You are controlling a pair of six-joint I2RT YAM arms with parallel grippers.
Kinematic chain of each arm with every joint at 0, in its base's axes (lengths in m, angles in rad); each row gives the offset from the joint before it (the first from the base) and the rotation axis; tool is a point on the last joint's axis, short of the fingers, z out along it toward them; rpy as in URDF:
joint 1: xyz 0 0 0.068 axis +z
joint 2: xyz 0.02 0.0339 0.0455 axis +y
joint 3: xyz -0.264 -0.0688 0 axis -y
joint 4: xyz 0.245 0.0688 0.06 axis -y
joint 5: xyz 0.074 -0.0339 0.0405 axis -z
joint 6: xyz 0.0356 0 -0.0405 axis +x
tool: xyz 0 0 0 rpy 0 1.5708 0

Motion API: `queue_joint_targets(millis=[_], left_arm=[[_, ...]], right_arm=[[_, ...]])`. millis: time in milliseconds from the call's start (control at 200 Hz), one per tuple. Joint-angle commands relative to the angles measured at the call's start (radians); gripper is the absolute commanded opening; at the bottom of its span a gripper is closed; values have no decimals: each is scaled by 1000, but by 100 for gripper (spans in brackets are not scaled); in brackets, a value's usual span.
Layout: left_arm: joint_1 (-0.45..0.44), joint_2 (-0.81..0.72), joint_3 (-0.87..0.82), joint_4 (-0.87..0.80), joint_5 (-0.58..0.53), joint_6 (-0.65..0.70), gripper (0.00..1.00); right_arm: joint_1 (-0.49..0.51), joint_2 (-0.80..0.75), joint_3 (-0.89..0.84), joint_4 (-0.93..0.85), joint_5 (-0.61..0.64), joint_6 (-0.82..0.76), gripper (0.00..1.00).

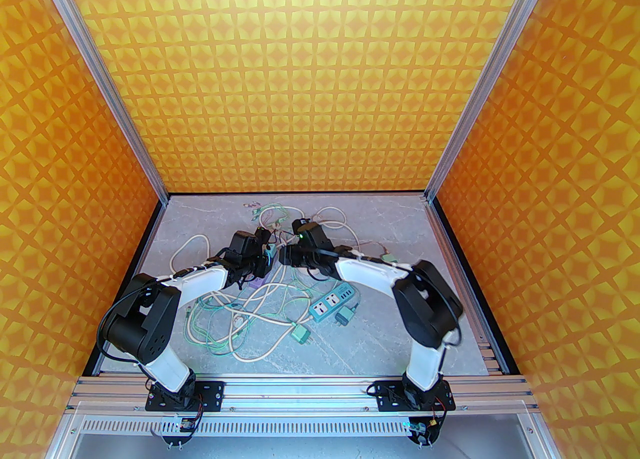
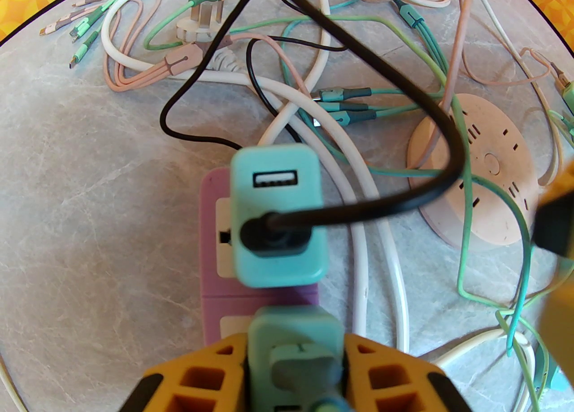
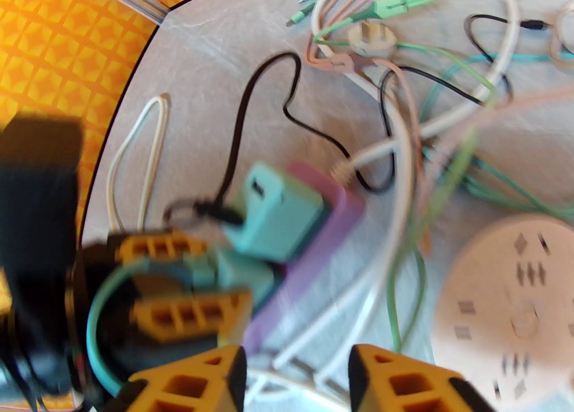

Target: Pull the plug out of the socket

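Note:
A purple socket strip (image 2: 213, 275) lies on the grey table with two teal plugs in it. My left gripper (image 2: 296, 356) is shut on the nearer teal plug (image 2: 293, 334), one yellow finger on each side. The farther teal plug (image 2: 278, 221) carries a black cable and a USB port. From the right wrist, the purple strip (image 3: 314, 239) runs diagonally, and my right gripper (image 3: 296, 365) stands open just above its near end, over white cables. In the top view the left gripper (image 1: 264, 259) and right gripper (image 1: 284, 254) almost meet mid-table.
A round pink socket hub (image 2: 493, 177) sits right of the strip. Green, pink, white and black cables tangle all around. A blue power strip (image 1: 332, 302) and a green plug (image 1: 300, 334) lie nearer the arm bases. Orange walls enclose the table.

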Motion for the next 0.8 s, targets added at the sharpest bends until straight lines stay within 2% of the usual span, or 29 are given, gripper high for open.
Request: queue_joint_targets(millis=[0, 440, 795], left_arm=[[-17, 0, 12, -23, -9, 21, 20], [-23, 14, 17, -37, -8, 16, 19], [-23, 7, 32, -54, -13, 6, 19]], right_arm=[[-3, 72, 79, 36, -64, 46, 27], [-22, 250, 277, -9, -106, 88, 27], [-21, 264, 207, -30, -87, 72, 25]])
